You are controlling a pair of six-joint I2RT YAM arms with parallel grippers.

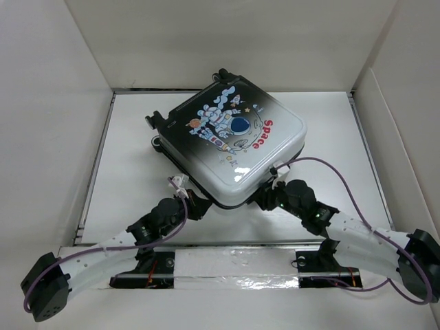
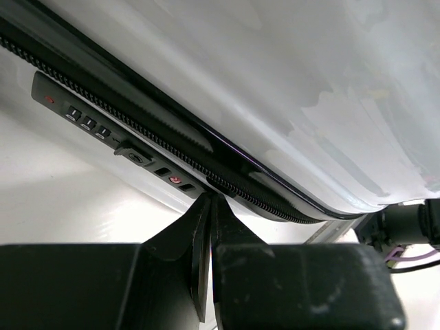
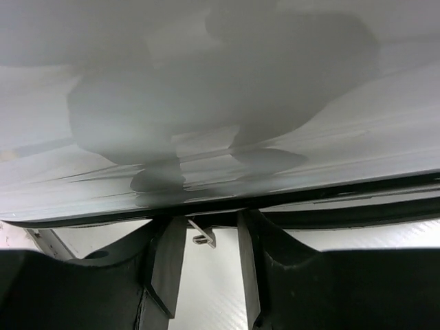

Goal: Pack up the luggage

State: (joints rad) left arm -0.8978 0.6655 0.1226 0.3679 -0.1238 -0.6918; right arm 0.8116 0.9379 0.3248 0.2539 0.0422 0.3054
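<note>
Left fingers (image 2: 182, 237): clenched flat against each other, tips meeting right at the black zip teeth (image 2: 158, 148) along the edge of the luggage (image 1: 234, 137). Unclear whether pinching anything at the very tips.

Right fingers (image 3: 168, 265): released, standing apart with an open gap, tips tucked just under the lower rim of the white shell. Small metal zip pull (image 3: 201, 235) hanging in that gap, touching neither finger.

Just beside the left fingertips, on the lower half of the shell: black combination lock (image 2: 103, 130) with three small dials and a red dot at its far end. Glossy white shell filling the upper part of both wrist views, with dark reflections on it in the right one.

From above: luggage closed, lying flat on the white bench (image 1: 130, 158), turned corner-on toward the arms. Near corner caught between the two sets of fingers, left ones against the near-left side, right ones against the near-right side. Shell black at the far end, fading to white at the near end, printed with a cartoon astronaut (image 1: 237, 125) and the red word "Space" (image 1: 263, 135). Black wheels (image 1: 152, 122) jutting from the far-left edge.

Further out: purple cable (image 1: 330, 172) looping from the right arm over the bench, silvery strip (image 1: 234, 265) along the near edge between the arm bases, plain white walls (image 1: 48, 103) on three sides.
</note>
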